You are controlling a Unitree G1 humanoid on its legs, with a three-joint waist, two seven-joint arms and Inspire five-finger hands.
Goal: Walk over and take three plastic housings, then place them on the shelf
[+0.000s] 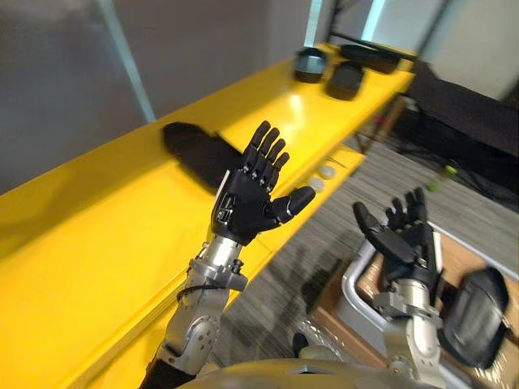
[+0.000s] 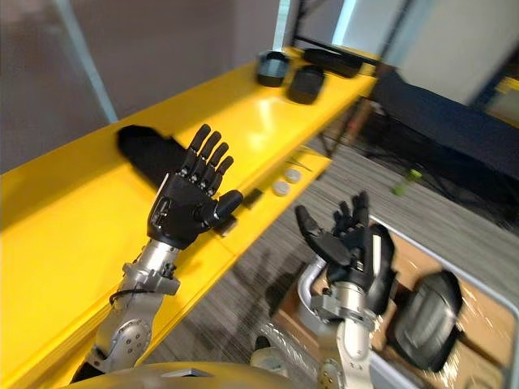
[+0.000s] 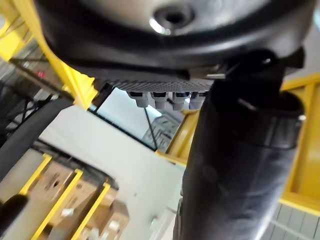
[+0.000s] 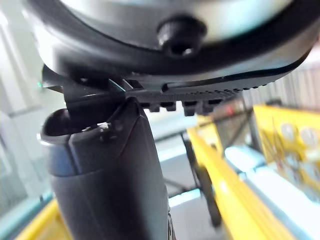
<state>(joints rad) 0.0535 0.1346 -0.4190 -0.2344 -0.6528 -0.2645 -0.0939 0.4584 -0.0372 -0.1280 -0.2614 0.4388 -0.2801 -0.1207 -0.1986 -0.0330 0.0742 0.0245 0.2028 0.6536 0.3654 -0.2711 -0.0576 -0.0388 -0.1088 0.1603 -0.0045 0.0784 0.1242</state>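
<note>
Left eye view has both hands spread and empty, left hand (image 1: 243,203) raised at the edge of the yellow shelf (image 1: 81,259) near a black plastic housing (image 1: 190,150) lying on it, right hand (image 1: 409,243) off the shelf beside a second housing (image 1: 474,320), whose smooth curved shell could slip from a loose grasp.

You have one black plastic housing (image 1: 193,151) lying flat on the yellow shelf (image 1: 89,251), about midway along it. At the shelf's far end you see three more dark ones close together: a rounded housing (image 1: 309,65) with a paler rim; a flatter housing (image 1: 345,80) just beside it; a long housing (image 1: 371,57) behind both. Off the shelf, at lower right, a fifth housing (image 1: 474,318), dark with a greyish face, lies tilted on brown cardboard in a pale grey bin.
</note>
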